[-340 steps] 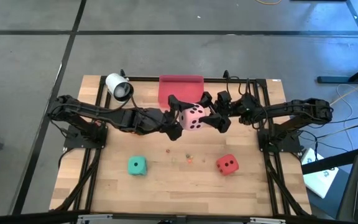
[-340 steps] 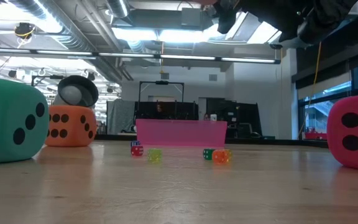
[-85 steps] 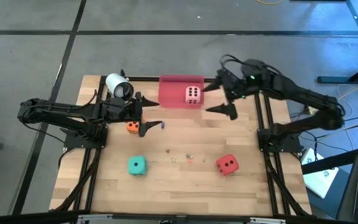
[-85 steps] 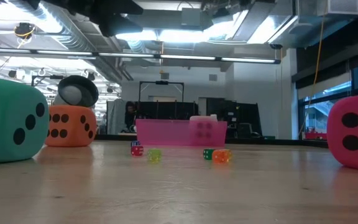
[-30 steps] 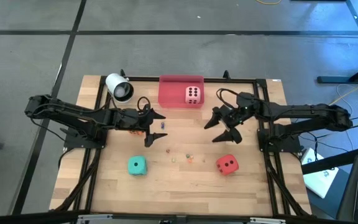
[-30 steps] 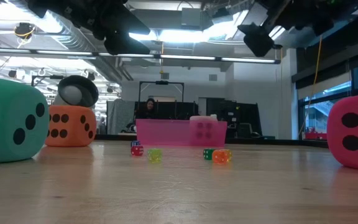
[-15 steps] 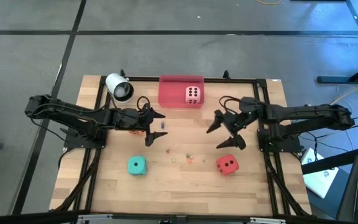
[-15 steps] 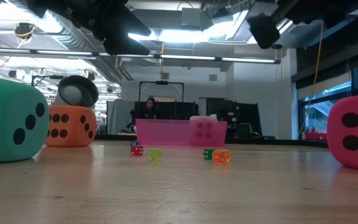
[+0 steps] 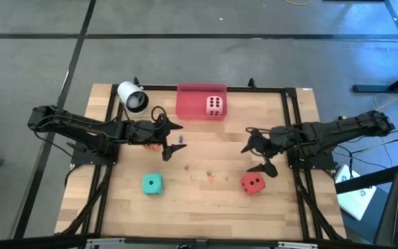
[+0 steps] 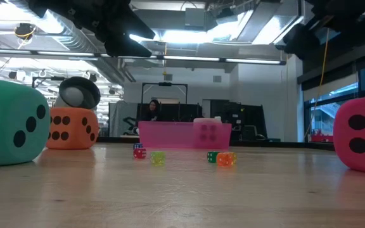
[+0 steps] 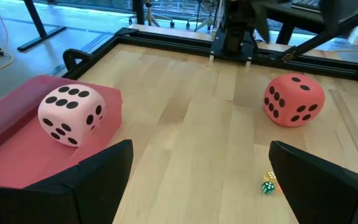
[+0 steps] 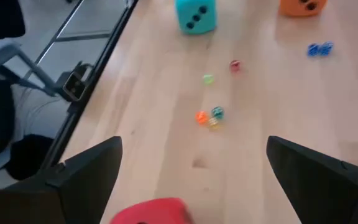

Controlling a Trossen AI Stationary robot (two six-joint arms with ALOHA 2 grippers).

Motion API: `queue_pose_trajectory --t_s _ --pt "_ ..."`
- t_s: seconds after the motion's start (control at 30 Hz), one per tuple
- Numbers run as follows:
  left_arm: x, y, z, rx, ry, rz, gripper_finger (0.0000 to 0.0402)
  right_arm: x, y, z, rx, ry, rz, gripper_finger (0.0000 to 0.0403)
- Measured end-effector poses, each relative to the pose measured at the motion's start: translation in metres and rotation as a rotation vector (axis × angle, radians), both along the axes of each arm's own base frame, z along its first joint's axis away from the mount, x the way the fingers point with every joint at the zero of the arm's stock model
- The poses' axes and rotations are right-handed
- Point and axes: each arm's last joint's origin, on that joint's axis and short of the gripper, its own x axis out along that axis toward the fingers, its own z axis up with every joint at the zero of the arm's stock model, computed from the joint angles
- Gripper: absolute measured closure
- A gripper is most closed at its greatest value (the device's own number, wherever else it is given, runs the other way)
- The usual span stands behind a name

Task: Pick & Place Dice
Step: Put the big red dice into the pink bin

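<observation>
Four big dice show. The pale pink die (image 9: 215,104) rests in the flat red-pink tray (image 9: 192,104) at the far edge. The orange die (image 9: 153,146) sits on the table, mostly hidden under my left arm. The teal die (image 9: 152,184) and the red die (image 9: 252,182) sit nearer the front. My left gripper (image 9: 170,142) hovers open, its fingers just past the orange die toward the table's middle. My right gripper (image 9: 257,158) hovers open, slanting down, just on the far side of the red die (image 12: 151,211). Neither has anything between its fingers.
Several tiny coloured dice (image 9: 200,173) lie scattered at the table's middle, between the big dice. A white cylinder with a dark opening (image 9: 132,97) stands at the far left corner. A black frame rail (image 9: 292,138) runs along the table's sides. A person shows in the room behind (image 10: 152,109).
My right gripper has swung from the table's middle toward the near and right edges, closing on the red die, and has tipped further downward; it stays open. The dice have not moved.
</observation>
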Motion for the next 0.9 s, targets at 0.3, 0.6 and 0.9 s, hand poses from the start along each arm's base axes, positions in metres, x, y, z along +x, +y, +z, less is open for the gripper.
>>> queue_pose_trajectory --t_s 0.3,0.6,0.9 --pt "0.000 0.000 0.000 -0.015 -0.005 0.012 0.0029 0.005 0.031 -0.012 -0.075 0.064 0.045 0.0003" --pt "0.000 0.000 0.000 -0.022 -0.007 0.015 0.0029 0.027 0.049 0.008 -0.071 0.101 0.099 0.0003" --pt "0.000 0.000 0.000 -0.010 -0.002 -0.007 0.0029 0.028 0.050 0.016 0.043 0.161 0.019 0.0003"
